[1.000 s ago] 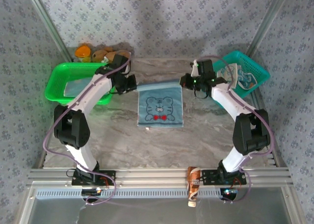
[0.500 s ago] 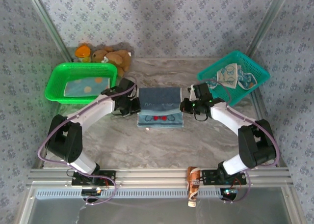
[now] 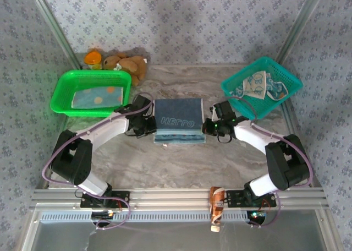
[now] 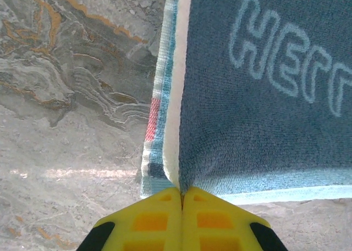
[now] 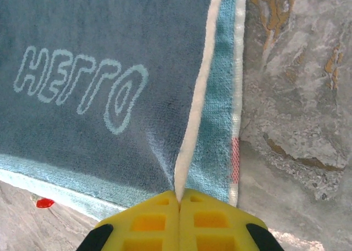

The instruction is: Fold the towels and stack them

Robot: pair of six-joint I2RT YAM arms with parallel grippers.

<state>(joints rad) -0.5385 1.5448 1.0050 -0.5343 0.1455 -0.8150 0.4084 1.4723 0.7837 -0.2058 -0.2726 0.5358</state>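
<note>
At the middle of the table (image 3: 165,160), we have just carried the far edge of the blue-grey towel (image 3: 177,109) over toward the near one, so the tiger face is covered and pale outlined lettering (image 4: 286,69) shows: the first fold looks nearly done. Our left tool (image 4: 182,193) and right tool (image 5: 179,196) are each clenched on a corner of the upper layer. We see nubbly terry, cream and striped hems, and a smooth marbled table.

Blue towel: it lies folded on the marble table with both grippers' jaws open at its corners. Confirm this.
Wrong on the jaws. The blue towel lies folded on the marble table, but the left gripper and right gripper have their jaws shut on its corners; the wrist views show it.
</note>
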